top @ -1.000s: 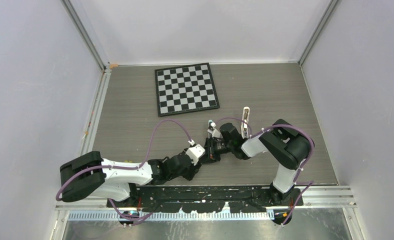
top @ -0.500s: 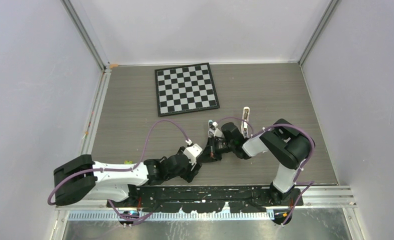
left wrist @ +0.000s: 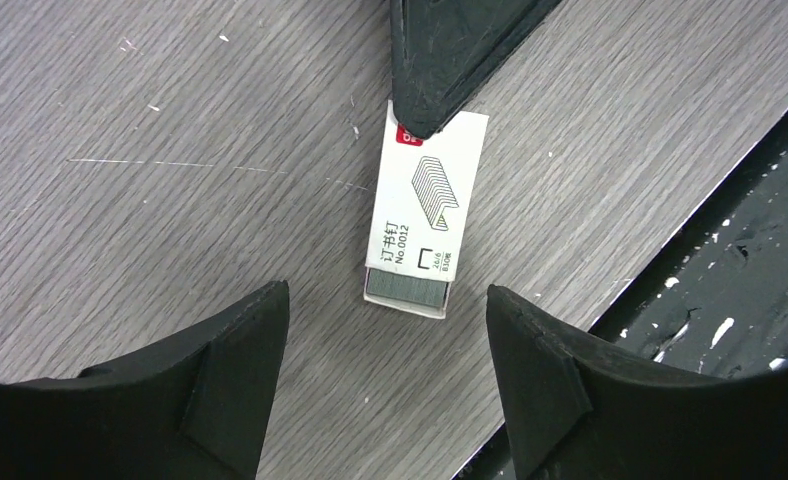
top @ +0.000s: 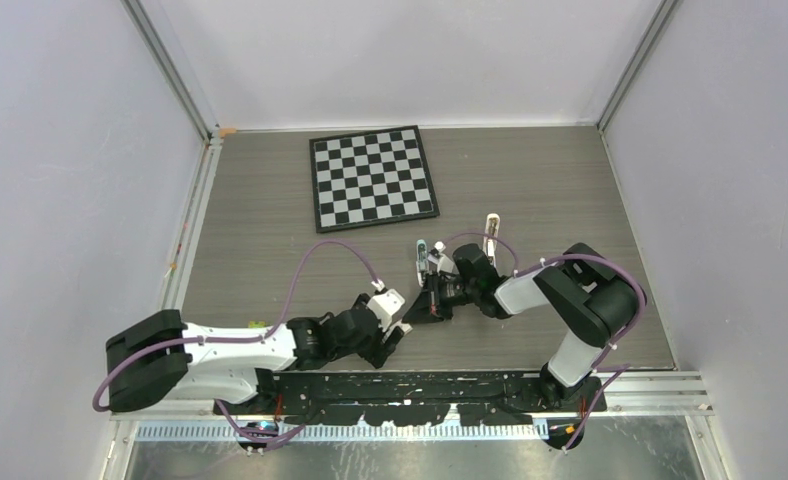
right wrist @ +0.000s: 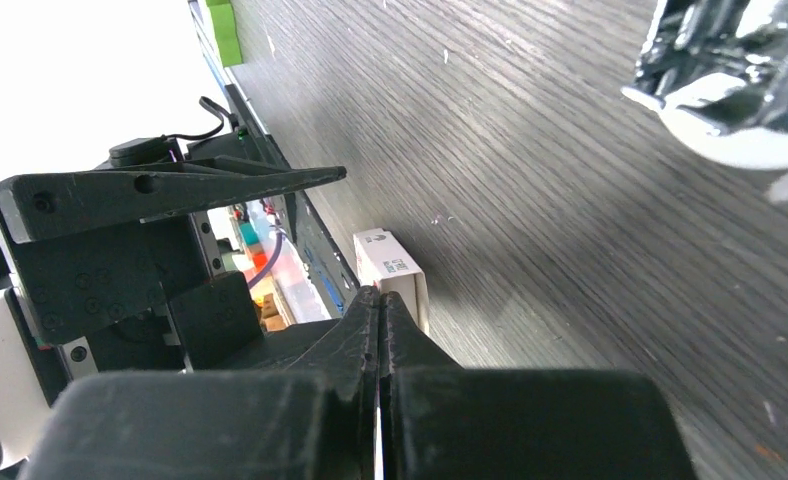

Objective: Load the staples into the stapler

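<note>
Our left claw (left wrist: pixel 385 293) stands apart, straddling the staples (left wrist: pixel 407 288) in their box (left wrist: pixel 428 190) on the worktop (left wrist: pixel 170 150); our right claw (left wrist: pixel 422 118), pressed together, touches the box's twelve o'clock end.

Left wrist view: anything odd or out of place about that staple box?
The staple box lies flat, slightly askew to the open left gripper. Its near end is open, the grey staples showing inside the sleeve. The shut right gripper rests its tip at the far end. Nothing spilled or damaged.
</note>
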You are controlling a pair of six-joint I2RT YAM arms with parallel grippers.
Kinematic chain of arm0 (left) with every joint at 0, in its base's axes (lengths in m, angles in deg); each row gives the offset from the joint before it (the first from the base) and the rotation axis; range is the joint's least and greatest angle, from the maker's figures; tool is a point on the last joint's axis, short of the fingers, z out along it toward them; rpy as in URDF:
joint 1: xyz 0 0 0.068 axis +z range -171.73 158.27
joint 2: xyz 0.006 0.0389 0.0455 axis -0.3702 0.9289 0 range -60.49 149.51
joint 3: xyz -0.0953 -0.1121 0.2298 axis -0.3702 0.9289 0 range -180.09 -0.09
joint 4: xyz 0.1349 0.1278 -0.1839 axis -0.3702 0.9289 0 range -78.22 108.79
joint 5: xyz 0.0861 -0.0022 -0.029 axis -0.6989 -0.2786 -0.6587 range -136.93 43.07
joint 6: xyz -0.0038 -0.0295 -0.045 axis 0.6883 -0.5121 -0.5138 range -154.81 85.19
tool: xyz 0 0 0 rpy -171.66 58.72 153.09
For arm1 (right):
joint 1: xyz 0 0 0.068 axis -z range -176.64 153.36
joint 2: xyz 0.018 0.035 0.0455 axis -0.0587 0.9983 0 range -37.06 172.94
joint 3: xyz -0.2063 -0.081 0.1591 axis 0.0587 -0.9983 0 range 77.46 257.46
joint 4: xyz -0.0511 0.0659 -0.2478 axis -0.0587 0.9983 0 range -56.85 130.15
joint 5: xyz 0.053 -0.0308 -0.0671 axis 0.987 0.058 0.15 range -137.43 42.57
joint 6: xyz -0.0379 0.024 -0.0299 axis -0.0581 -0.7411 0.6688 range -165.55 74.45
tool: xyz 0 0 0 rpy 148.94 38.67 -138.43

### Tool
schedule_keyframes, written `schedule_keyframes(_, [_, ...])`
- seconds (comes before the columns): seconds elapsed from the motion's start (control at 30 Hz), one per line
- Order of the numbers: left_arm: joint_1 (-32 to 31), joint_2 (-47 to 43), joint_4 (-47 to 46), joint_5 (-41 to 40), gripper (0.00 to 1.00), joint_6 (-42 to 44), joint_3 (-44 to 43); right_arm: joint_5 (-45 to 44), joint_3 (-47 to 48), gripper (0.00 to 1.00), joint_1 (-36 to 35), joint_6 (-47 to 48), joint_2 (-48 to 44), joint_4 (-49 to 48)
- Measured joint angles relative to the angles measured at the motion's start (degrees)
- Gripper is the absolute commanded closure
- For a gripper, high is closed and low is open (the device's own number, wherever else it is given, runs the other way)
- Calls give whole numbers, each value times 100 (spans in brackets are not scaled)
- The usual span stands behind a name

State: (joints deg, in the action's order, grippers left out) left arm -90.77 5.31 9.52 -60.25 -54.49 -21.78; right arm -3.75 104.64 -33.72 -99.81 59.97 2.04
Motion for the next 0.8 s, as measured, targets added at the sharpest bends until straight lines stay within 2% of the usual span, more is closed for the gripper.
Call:
schedule_keyframes(0.37, [0, 577, 46, 52, 30, 66, -286, 31, -94, 99, 48, 92, -94, 55])
schedule_keyframes(0.47, [0, 658, 46, 48, 36, 72, -343, 42, -107, 99, 57, 125, -136, 59])
schedule_keyframes(0.6, [0, 715, 50, 50, 39, 85, -389, 42, -111, 99, 57, 151, -144, 85])
schedule_keyframes(0.73, [0, 717, 138, 98, 50, 83, -437, 44, -111, 99, 83, 166, -144, 127])
schedule_keyframes(0.8, [0, 719, 249, 138, 52, 87, -496, 44, -111, 99, 105, 181, -146, 177])
